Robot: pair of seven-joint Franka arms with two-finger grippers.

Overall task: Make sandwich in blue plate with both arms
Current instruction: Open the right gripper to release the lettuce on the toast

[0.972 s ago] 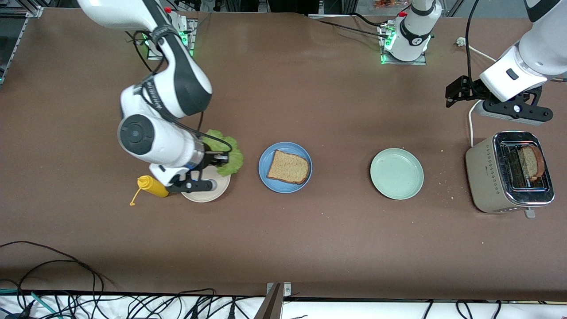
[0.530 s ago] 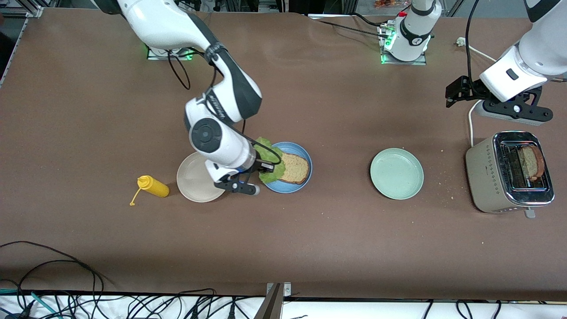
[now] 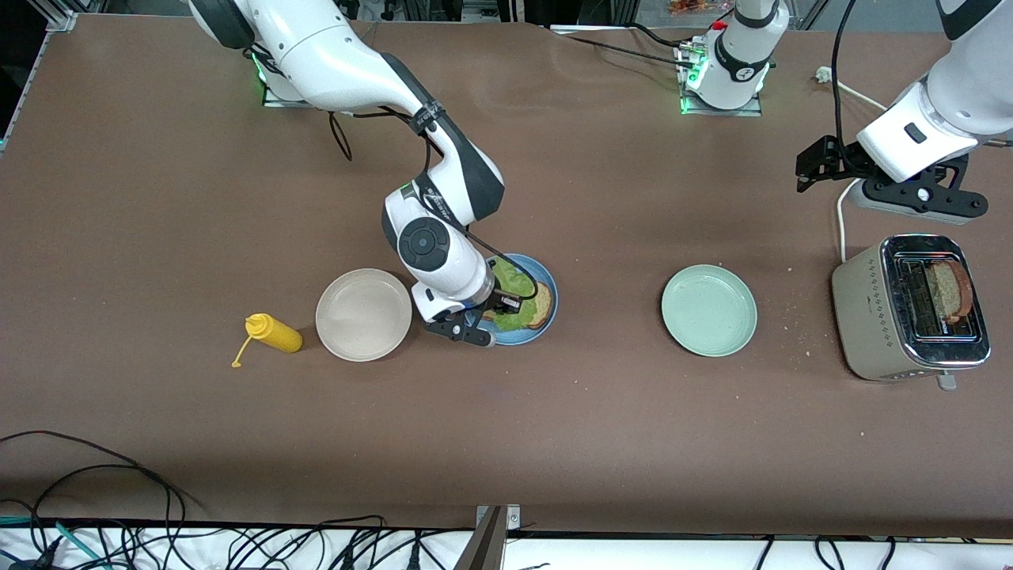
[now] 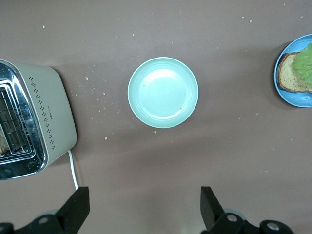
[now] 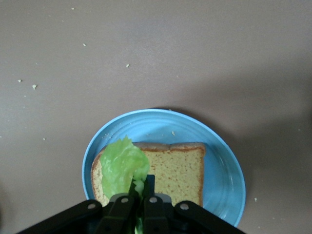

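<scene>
Lettuce (image 3: 513, 279) arriving over the bread slice (image 3: 539, 308) on the blue plate (image 3: 548, 294).
Your right hand (image 3: 502, 310), pinched shut on the leaf, has carried it across from the cream plate (image 3: 363, 314); release comes next. Your left hand (image 4: 141, 214) is waiting wide open, empty, beside the toaster (image 3: 908, 307).

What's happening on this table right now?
The right gripper is shut on a lettuce leaf, holding it over the bread slice on the blue plate. The left gripper waits open, up near the toaster, where a second slice sits. The sandwich is not yet assembled.
</scene>
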